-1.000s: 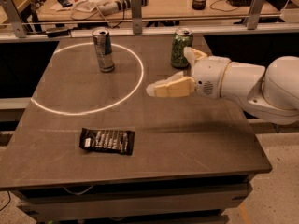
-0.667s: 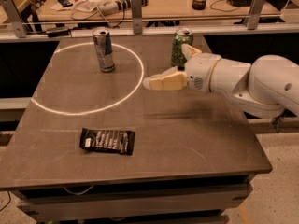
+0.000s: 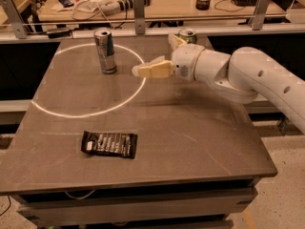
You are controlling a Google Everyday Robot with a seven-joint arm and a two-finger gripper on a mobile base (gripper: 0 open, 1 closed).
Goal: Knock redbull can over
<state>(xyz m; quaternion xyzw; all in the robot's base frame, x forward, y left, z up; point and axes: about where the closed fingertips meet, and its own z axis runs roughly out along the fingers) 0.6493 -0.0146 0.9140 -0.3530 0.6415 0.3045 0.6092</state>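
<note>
Gripper (image 3: pixel 155 55) beside the can, fingers spread wide

The gripper hovers low over the table (image 3: pixel 200 142), near the redbull can (image 3: pixel 106 51) but not touching it. Its two fingers stand wide apart and hold nothing; the lower finger (image 3: pixel 150 71) points toward the can. For a good knock, I think this finger should sweep sideways and meet the can high on its body, so that it tips and does not only slide. The sweep should keep away from the green can (image 3: pixel 187 34) behind the wrist. The redbull can stands upright on the far part of the table, inside a bright ring of light (image 3: pixel 86 112). It is slim and tall, silver and blue, with a silver top, so it will probably fall easily.
</note>
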